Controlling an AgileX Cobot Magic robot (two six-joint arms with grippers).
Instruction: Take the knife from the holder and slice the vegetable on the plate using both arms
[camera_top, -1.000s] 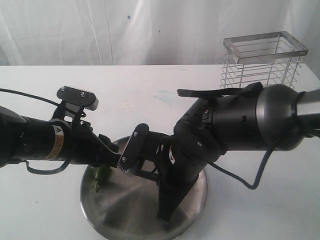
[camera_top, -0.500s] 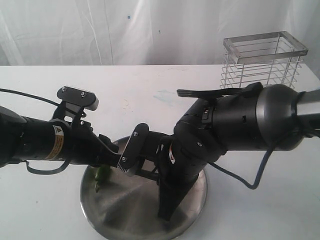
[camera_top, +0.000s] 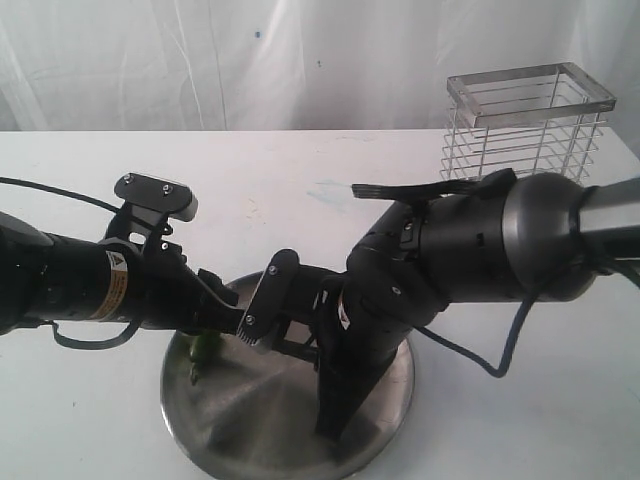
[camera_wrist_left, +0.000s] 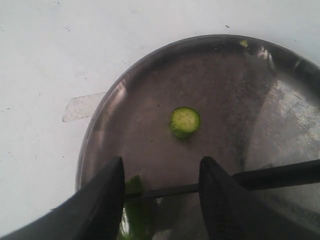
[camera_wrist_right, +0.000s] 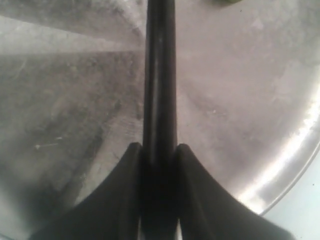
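The steel plate (camera_top: 270, 425) lies at the front of the table, and both grippers hang over it. My right gripper (camera_wrist_right: 159, 147) is shut on the black handle of the knife (camera_wrist_right: 160, 60), fingers pointing down at the plate (camera_wrist_right: 240, 100). The knife (camera_wrist_left: 270, 176) runs thin and dark across the gap of my left gripper (camera_wrist_left: 162, 167). That gripper is open, and the green vegetable (camera_wrist_left: 134, 210) lies close beside one finger under the blade. A cut round slice (camera_wrist_left: 185, 121) lies further out on the plate (camera_wrist_left: 150, 85). In the exterior view the vegetable (camera_top: 200, 352) shows under the left gripper (camera_top: 222, 312).
The silver wire holder (camera_top: 525, 125) stands at the back right of the white table, away from both arms. The right arm's bulky black body (camera_top: 480, 250) hangs over the plate's right side. A white curtain closes off the back. A patch of tape (camera_wrist_left: 82, 107) lies beside the plate.
The right arm's body has shifted very slightly to the left. Both grippers, the knife and the vegetable look unchanged.
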